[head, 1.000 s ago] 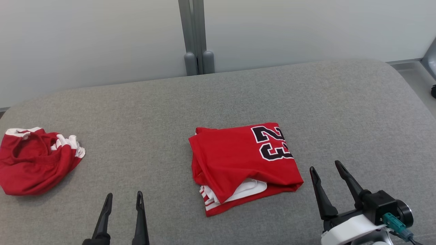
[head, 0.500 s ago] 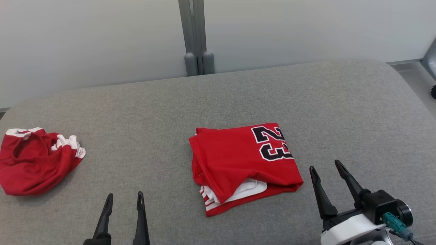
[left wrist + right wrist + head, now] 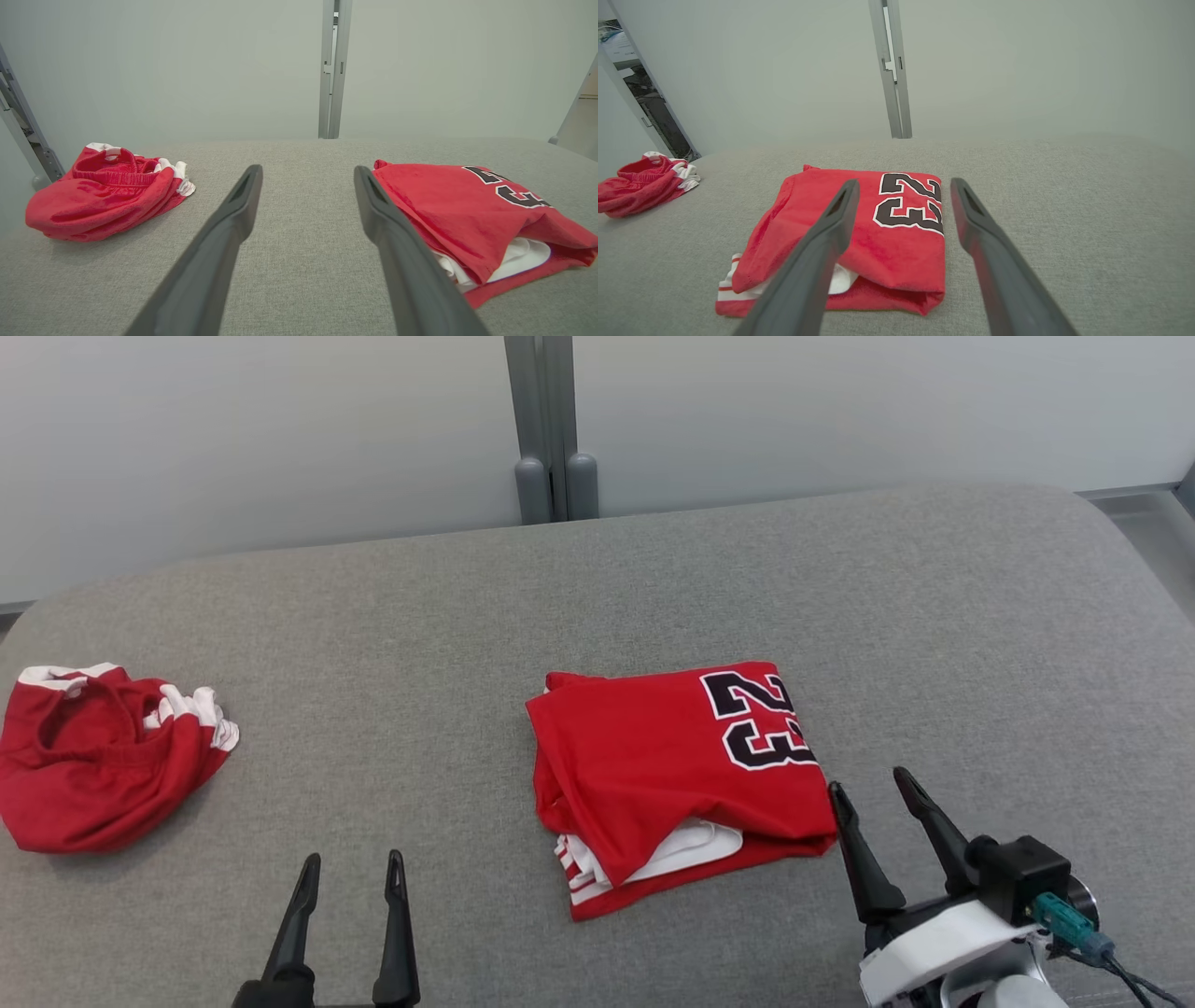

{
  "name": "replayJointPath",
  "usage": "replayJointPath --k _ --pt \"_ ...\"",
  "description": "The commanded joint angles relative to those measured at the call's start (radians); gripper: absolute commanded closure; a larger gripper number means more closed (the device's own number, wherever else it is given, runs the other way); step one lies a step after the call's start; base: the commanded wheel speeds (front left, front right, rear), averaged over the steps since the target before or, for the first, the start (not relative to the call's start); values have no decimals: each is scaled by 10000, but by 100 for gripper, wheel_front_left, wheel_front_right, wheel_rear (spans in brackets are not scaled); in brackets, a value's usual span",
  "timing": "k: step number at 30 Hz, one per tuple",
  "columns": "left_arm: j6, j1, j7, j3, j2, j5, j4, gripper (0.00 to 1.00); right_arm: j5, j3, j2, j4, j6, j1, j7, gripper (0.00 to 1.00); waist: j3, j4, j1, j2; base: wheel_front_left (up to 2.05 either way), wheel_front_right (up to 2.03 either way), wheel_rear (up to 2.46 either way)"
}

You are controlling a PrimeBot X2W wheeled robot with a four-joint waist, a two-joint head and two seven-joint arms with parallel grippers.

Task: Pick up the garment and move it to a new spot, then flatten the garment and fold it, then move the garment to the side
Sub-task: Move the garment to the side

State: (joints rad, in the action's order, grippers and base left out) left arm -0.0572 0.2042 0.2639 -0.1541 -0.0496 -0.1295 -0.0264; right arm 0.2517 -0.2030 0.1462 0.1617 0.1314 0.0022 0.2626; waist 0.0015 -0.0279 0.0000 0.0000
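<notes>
A folded red jersey (image 3: 672,775) with a black "23" and white trim lies mid-table; it shows again as the jersey (image 3: 472,214) at the right of the left wrist view and as the jersey (image 3: 859,238) in the right wrist view. My right gripper (image 3: 870,789) stands open just right of its near right corner, nothing between the fingers; the right wrist view looks along that gripper (image 3: 903,184) over the jersey's right half. My left gripper (image 3: 353,861) is open near the table's front edge, left of the jersey, and empty (image 3: 308,170).
A crumpled red garment (image 3: 98,761) with white trim lies at the table's far left, seen too as the garment (image 3: 105,189). The grey fabric table (image 3: 597,597) has rounded corners. A grey post (image 3: 551,429) and a pale wall stand behind it.
The head view has shifted a little, so everything sits slightly right and higher. My right gripper has come closer to the jersey's near right corner. Both grippers stay open.
</notes>
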Motion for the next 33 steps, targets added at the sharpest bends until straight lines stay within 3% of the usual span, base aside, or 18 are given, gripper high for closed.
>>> replayJointPath --k 1,12,20,27,28,29,31,33 --pt "50 -210 4 -7 -19 56 -22 0 481 -202 131 284 -15 -290 28 0 157 85 0 0 0 0 0" --pt "240 -1036 4 -302 -19 112 -145 0 5468 -2784 2160 2699 -14 -3453 -273 0 1608 441 0 0 0 0 0" --pt "330 -1714 4 -423 -19 118 -212 0 8467 -4068 3457 2837 -9 -4851 -1618 0 2796 770 0 0 0 0 0" --pt "386 -2214 4 -576 -19 95 -239 0 9962 -4894 3979 2732 -9 -5433 -2596 0 3522 930 0 0 0 0 0" --pt "391 -2282 4 -585 -19 96 -248 0 10134 -5024 4001 2676 -9 -5515 -2687 6 3606 935 0 0 0 0 0" --pt "399 -2333 4 -592 -19 94 -241 0 10302 -5144 4013 2625 -11 -5569 -2771 58 3675 936 0 0 0 0 0" --pt "403 -2424 4 -598 -19 96 -242 0 10481 -5331 4087 2525 -12 -5666 -2812 100 3793 922 0 0 0 0 0" --pt "427 -2530 4 -620 -19 106 -256 0 10603 -5519 4245 2369 -14 -5857 -2725 100 3912 880 0 0 0 0 0"
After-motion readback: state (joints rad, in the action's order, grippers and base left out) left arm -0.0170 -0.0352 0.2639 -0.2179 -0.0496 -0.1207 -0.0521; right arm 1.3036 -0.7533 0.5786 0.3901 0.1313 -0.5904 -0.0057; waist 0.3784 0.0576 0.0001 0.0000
